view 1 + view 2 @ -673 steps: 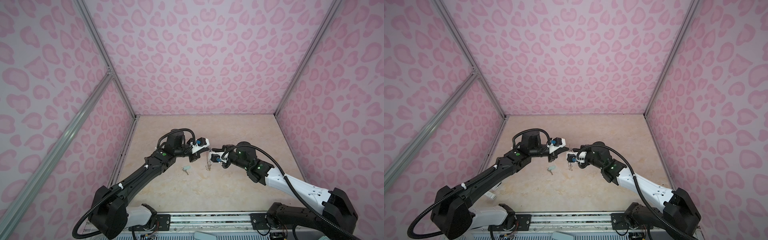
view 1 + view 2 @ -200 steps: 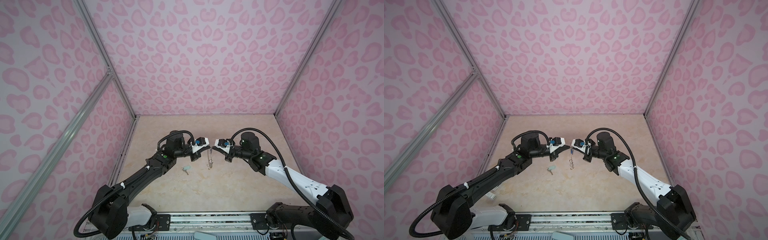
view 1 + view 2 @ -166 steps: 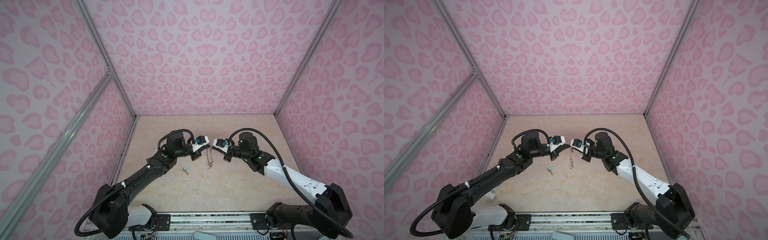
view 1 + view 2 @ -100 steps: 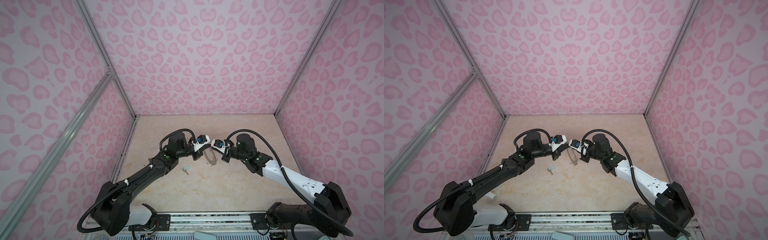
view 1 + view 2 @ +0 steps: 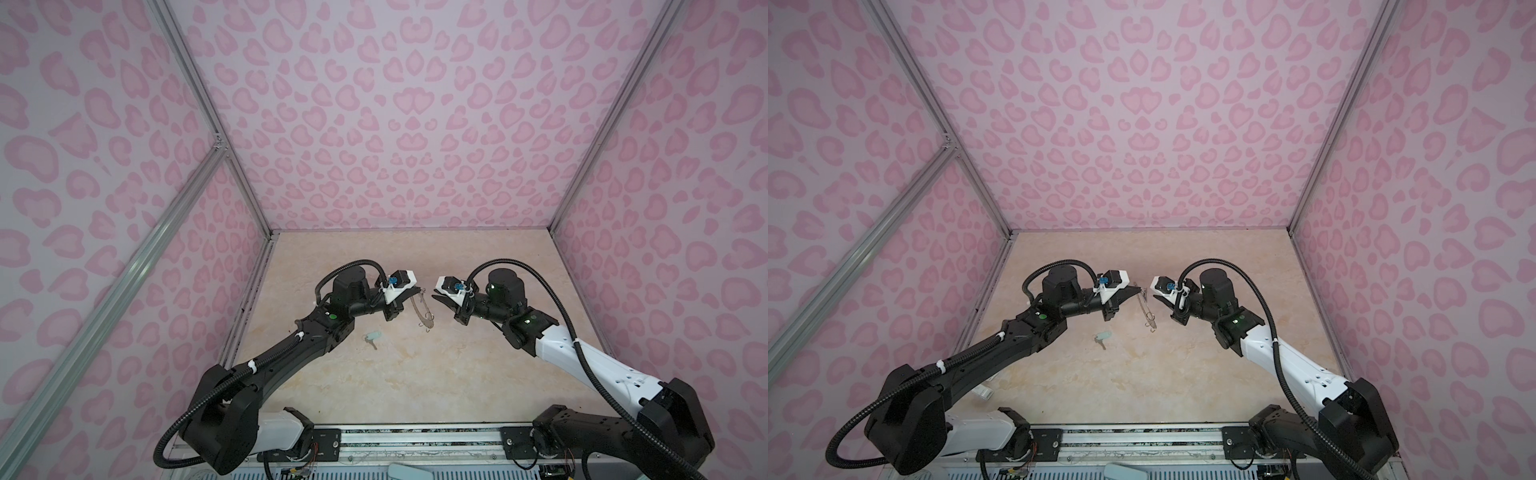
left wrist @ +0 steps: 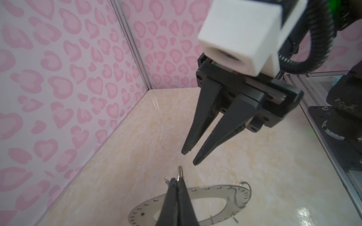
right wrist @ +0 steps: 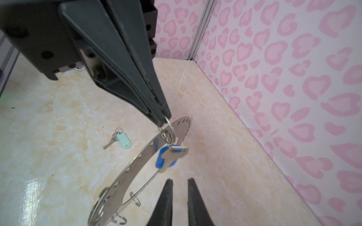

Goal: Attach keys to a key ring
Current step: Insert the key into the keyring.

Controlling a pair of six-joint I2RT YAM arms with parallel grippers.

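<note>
Your left arm reaches forward well above the table [image 5: 395, 395], with the left gripper [image 5: 412, 290] clamped tight on a wire loop [image 6: 179, 173] at the rim of the key ring [image 5: 422, 309]. The ring hangs from that loop, clear of the table. Your right arm mirrors it from the opposite side. The right gripper [image 5: 435, 296] points at the ring, just beside it and not touching, jaws slightly apart with nothing between them. The key ring is a flat grey metal disc with a wide central hole, small slots round the rim and several wire loops. In both top views it's only a thin edge-on sliver. The right wrist view shows its face [image 7: 135, 162] and a blue-tagged key [image 7: 165, 159] dangling from the gripped loop, against the disc. The left wrist view shows your right gripper [image 6: 190, 158] head-on, fingers parted, and the slotted rim [image 6: 211, 192]. A mint-tagged key [image 5: 1103, 336] lies flat on the table near your left forearm, apart from the ring. It's clearest in the right wrist view [image 7: 123, 140].
</note>
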